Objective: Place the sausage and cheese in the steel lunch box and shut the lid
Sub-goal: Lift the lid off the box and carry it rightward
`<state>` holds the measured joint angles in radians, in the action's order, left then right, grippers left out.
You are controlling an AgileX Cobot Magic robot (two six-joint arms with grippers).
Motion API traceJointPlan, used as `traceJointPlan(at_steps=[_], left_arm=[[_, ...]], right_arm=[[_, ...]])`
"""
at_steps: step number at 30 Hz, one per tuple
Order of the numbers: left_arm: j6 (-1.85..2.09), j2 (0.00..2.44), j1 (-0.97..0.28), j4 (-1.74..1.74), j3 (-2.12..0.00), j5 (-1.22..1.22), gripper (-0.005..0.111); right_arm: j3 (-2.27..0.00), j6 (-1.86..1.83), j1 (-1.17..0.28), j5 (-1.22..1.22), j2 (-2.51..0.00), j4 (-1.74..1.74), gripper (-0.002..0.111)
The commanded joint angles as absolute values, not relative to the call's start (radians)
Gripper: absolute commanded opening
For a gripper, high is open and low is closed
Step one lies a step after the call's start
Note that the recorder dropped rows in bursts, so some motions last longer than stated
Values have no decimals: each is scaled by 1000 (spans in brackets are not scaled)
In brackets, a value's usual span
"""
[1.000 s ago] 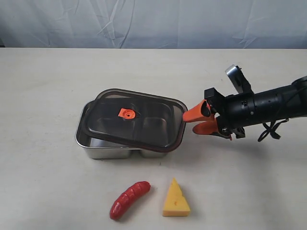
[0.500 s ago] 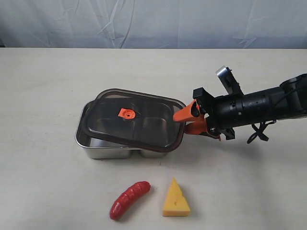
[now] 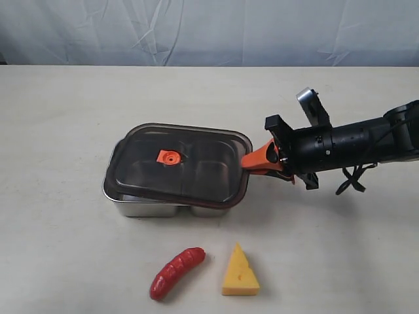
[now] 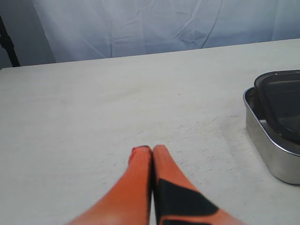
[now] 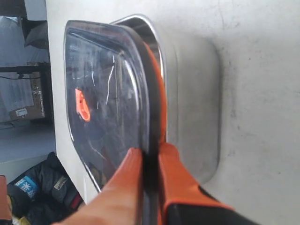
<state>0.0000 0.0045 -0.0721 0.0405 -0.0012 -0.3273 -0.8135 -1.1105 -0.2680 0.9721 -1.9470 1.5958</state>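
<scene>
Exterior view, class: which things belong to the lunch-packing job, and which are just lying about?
Belong to the job: sausage, cheese, steel lunch box, lid, right gripper pinching the lid's edge.
Not part of it: white backdrop cloth; left gripper, shut and idle above the table.

Glossy red ribbed sausage [image 3: 177,273], yellow-orange cheese [image 3: 239,271]; smoky dark lid [image 3: 196,176], orange valve [image 3: 169,157], silver steel lunch box [image 3: 147,208]

Right tool [image 3: 249,161] now tight on lid [image 3: 196,171]
</scene>
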Motion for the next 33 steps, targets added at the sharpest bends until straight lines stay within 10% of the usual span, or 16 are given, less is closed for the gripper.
traceJointPlan(at_steps=[1, 26, 33], left_arm=[[0, 0, -79, 43, 0, -314, 0], [0, 0, -79, 41, 0, -314, 0], [0, 0, -79, 43, 0, -314, 0]], right_arm=[[-811, -1140, -270, 1043, -1947, 1560, -1], [-811, -1204, -268, 1050, -1605, 1597, -1], [-815, -1218, -268, 646, -1201, 1172, -1]])
